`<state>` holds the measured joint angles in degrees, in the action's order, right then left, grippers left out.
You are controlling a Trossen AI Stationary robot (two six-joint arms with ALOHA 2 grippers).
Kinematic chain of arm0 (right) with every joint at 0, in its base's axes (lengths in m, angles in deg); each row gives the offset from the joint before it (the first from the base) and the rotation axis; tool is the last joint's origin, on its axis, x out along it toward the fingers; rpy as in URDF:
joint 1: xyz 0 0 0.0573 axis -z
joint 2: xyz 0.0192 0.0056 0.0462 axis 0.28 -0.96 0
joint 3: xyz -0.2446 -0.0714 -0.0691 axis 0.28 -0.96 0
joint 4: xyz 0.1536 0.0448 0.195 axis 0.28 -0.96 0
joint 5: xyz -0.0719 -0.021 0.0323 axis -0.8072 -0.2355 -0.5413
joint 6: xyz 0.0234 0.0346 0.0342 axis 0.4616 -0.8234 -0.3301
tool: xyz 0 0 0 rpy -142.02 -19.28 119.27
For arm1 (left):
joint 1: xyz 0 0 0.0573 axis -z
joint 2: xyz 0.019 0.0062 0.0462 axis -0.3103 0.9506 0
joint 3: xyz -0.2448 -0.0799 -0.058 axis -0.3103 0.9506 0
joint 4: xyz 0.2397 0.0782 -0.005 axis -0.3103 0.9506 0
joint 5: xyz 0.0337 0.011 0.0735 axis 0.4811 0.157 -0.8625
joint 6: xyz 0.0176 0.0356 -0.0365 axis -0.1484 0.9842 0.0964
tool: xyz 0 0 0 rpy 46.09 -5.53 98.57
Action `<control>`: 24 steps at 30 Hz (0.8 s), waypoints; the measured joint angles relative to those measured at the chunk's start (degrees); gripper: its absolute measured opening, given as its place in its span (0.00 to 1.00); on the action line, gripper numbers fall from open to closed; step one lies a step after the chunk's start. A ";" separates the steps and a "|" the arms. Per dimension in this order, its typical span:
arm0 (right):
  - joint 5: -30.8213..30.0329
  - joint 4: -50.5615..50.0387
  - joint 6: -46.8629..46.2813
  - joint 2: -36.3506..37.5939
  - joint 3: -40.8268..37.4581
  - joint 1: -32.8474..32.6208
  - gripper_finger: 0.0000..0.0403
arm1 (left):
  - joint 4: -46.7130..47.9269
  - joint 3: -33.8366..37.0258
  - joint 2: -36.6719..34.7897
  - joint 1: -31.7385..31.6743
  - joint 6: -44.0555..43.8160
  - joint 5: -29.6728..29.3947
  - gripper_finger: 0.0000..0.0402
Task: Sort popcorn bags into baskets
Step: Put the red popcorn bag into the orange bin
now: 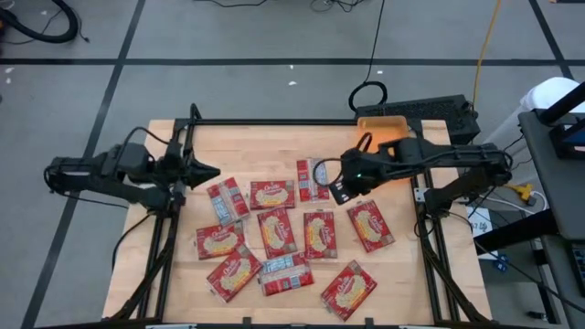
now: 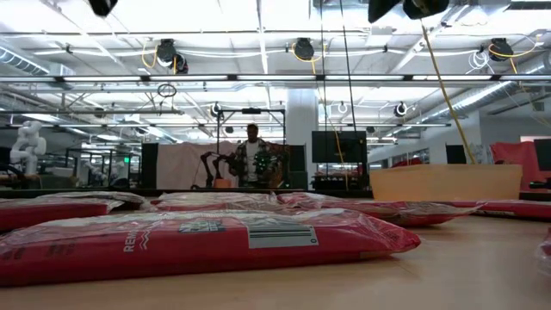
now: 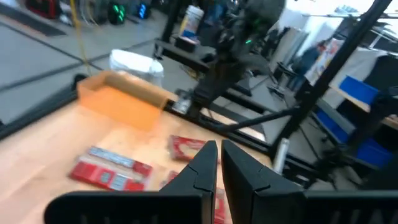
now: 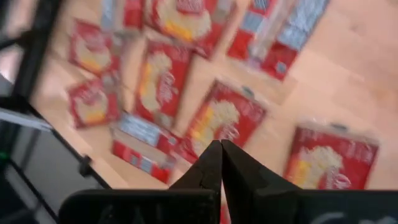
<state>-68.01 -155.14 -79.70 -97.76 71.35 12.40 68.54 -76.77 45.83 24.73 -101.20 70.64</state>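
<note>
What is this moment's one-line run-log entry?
left hand: shut, empty, table's left edge | right hand: shut, empty, above popcorn bags | basket: no bags visible

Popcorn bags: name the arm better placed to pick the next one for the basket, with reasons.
Probably the right. The right gripper, shut and empty, hangs over the top-row popcorn bags, close to the orange basket. The left gripper, also shut, sits at the far left edge, away from the basket.
</note>
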 joint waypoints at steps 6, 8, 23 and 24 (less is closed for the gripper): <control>1.45 -4.10 5.41 -2.45 0.00 -0.82 0.12 | 3.67 -9.03 6.93 3.28 0.72 3.05 0.06; 1.43 -6.35 6.63 -3.19 -0.03 -0.86 0.17 | 4.74 -10.24 9.22 4.55 1.03 3.34 0.06; 7.43 1.99 6.03 -2.93 -19.78 -0.20 0.54 | -7.77 -12.03 26.00 7.80 -2.80 -1.12 0.06; 7.41 5.57 6.47 -2.93 -22.11 0.11 0.56 | -7.97 -12.03 26.99 7.55 -2.40 -1.53 0.06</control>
<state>-60.61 -149.56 -73.23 -100.69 49.24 12.51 60.57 -88.80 72.82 32.28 -103.60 69.11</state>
